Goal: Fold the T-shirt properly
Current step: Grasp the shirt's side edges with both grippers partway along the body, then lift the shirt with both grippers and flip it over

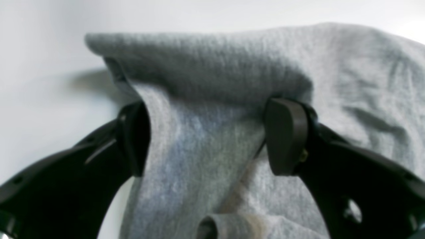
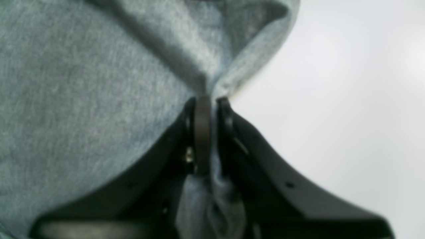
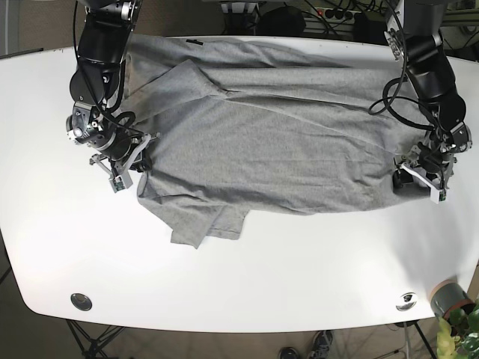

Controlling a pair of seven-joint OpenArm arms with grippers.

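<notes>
Grey shirt [image 3: 277,142] spread across the far half of a white table [image 3: 247,277], wrinkled, with a sleeve flap hanging toward the near side at left-centre and a long crease running across the chest. Near edge of the fabric uneven, stepping back from the sleeve flap toward the right. Wide bare tabletop on the near side, with two small round fittings close to the near rim, one left [image 3: 80,301], one right [image 3: 406,301]. Beyond the near right corner, a small pot [image 3: 451,299] with green leaves, contents otherwise unclear. Narrow bare margins left and right of the cloth; far hem lying close along the far rim. At the scene's left, right gripper [image 2: 209,99] pressed together on a bunched fold of shirt [image 2: 83,93], cloth pulled into a tight ridge between the dark fingers [image 2: 202,132] and trailing down behind them. At the scene's right, left gripper [image 1: 207,136] spread, fingers [image 1: 285,136] well apart with a fold of shirt [image 1: 206,66] draped between and over them, fabric sagging through the gap; a rolled hem visible below. In the base view, right gripper [image 3: 123,161] at the cloth's left edge, left gripper [image 3: 425,173] at its right edge, both low to the table. Cables and dark gear past the far rim.
</notes>
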